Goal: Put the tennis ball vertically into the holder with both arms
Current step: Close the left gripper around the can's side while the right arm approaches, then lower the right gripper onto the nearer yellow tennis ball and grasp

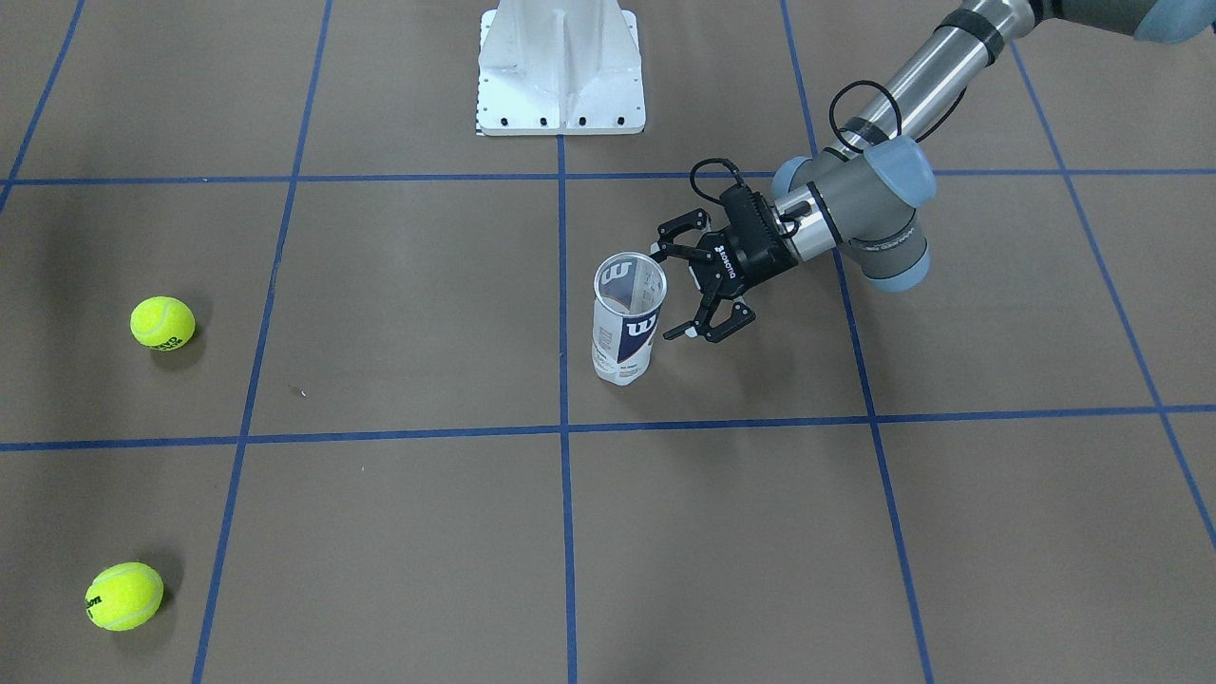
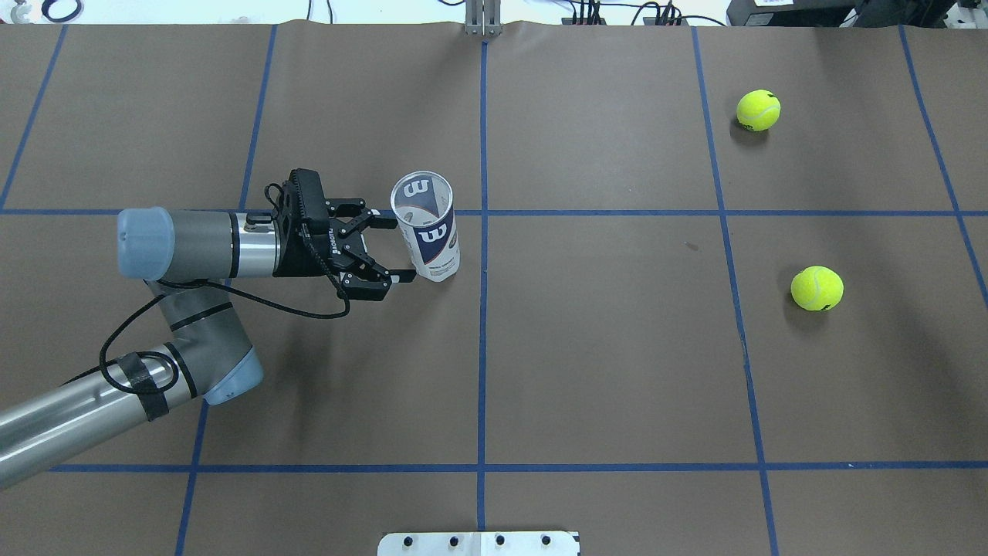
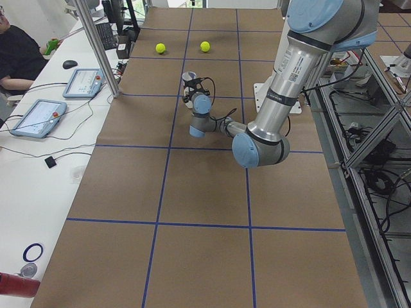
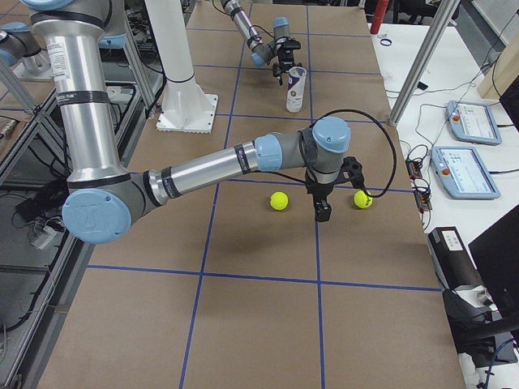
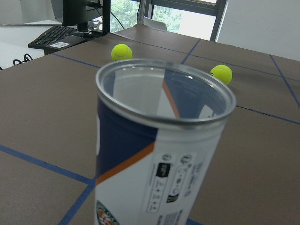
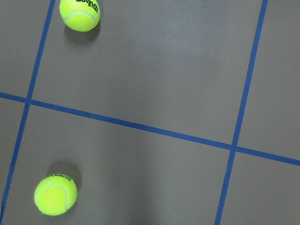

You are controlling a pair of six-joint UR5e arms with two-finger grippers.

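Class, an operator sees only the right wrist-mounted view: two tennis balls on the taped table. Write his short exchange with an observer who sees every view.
Operator: Where is the tube?
Observer: The tennis-ball tube stands upright near the middle of the table, far from both tennis balls.
Operator: Is an arm at it?
Observer: The left gripper, open, is right beside its wall.

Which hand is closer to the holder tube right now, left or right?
Left. The left hand sits open right beside the holder tube, facing it. The right hand is far away from it, hanging near the two tennis balls.
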